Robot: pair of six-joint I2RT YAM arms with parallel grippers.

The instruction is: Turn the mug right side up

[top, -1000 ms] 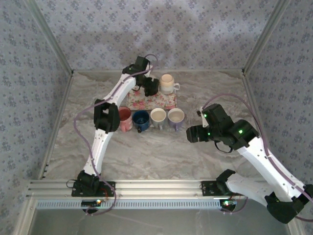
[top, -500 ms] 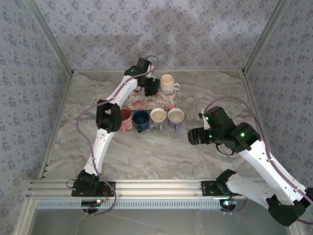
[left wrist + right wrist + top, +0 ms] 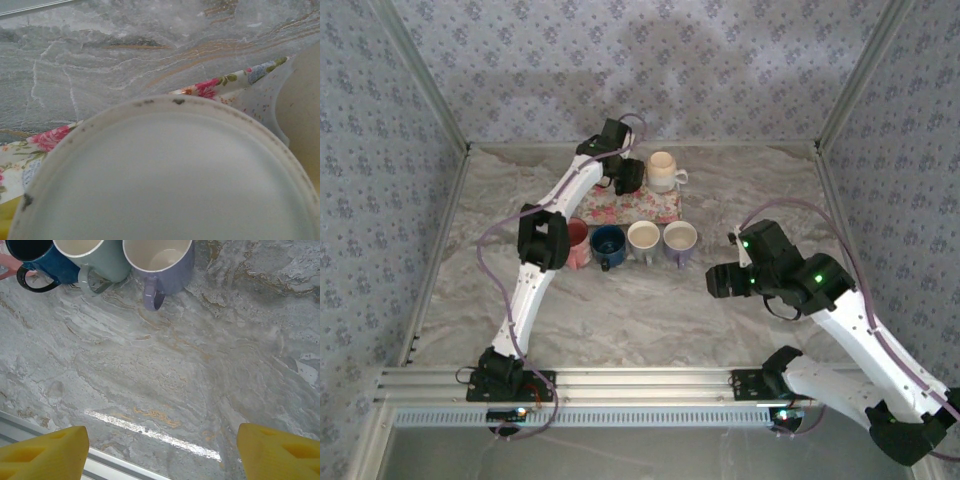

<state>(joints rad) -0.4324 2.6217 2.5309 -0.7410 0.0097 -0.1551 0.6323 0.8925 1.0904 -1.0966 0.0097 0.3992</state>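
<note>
Tabletop (image 3: 640,310) of marbled stone carries everything, and directly beneath the left gripper (image 3: 628,178) lies the floral mat (image 3: 655,207). The upside-down mug (image 3: 165,180) sits on that mat right under the left gripper, its pale base facing up, with a cream mug (image 3: 663,170) upside down just to the gripper's right. We cannot tell how the left jaws stand. We judge the step to be seizing the mug. We would lift off the mat, then roll the wrist. The right gripper (image 3: 160,452) hangs empty, its fingers wide apart, with 4 upright mugs (image 3: 95,257) ahead of it.
</note>
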